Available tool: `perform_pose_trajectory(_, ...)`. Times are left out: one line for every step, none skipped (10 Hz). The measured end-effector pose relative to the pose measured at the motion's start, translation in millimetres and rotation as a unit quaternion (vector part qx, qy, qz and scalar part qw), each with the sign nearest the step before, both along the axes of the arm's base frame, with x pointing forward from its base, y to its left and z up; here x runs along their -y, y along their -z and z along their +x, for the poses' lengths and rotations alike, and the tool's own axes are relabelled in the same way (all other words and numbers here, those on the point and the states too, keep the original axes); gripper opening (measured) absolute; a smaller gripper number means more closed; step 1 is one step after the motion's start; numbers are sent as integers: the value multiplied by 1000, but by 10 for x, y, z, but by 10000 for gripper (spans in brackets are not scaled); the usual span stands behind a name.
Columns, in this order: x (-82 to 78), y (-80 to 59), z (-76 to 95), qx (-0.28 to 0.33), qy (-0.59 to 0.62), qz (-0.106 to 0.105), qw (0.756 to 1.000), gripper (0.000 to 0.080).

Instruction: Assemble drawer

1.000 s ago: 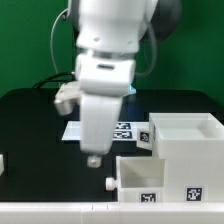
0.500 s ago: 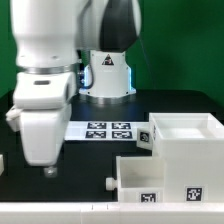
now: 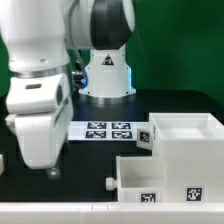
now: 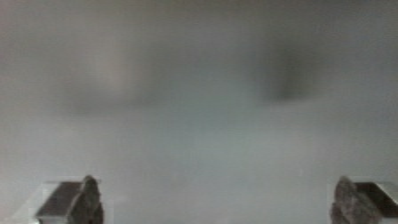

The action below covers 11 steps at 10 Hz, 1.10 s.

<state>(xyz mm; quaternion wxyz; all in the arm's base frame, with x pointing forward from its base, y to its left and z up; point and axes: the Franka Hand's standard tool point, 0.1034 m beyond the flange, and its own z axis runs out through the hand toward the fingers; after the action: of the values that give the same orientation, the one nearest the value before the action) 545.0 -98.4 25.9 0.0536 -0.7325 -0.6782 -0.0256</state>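
The drawer's large cube-like white shell [image 3: 186,146] stands open-topped at the exterior view's right, with tags on its faces. A shallow white tray [image 3: 146,180] with a round knob [image 3: 108,183] lies at its left side, touching it. My gripper [image 3: 44,166] hangs low over the black table at the exterior view's left, well apart from both parts. In the wrist view the two fingertips [image 4: 75,200] stand far apart at the frame's corners with nothing between them; the gripper [image 4: 221,202] is open and empty. The rest of that view is a grey blur.
The marker board [image 3: 105,130] lies flat behind the tray, in front of the arm's base [image 3: 108,75]. A white ledge [image 3: 90,212] runs along the table's front edge. A small white piece [image 3: 2,166] shows at the left edge.
The arm has swung from over the marker board to the exterior view's left. In the last half second it shifted slightly further. The drawer parts have not moved.
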Motion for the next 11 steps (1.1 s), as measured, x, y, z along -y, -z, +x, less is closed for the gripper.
perform_pose_trajectory(-139, 17, 36, -1, 8, 5, 1000, 649)
perform_pose_trajectory(-339, 34, 91, -1, 17, 11, 1000, 649)
perform_pose_trajectory(-505, 51, 127, 0, 14, 17, 1000, 649)
perform_pose_trajectory(-633, 52, 147, 0, 22, 20, 1000, 649)
perform_pose_trajectory(-688, 47, 154, 0, 23, 20, 1000, 649)
perform_pose_trajectory(-649, 52, 148, -1, 26, 20, 999, 649)
perform_pose_trajectory(-643, 54, 147, -1, 26, 20, 999, 649)
perform_pose_trajectory(-645, 54, 146, -1, 26, 20, 999, 649)
perform_pose_trajectory(-643, 54, 146, -1, 27, 20, 999, 649)
perform_pose_trajectory(-644, 55, 146, -1, 27, 20, 999, 649)
perform_pose_trajectory(-676, 55, 143, -3, 32, 20, 999, 649)
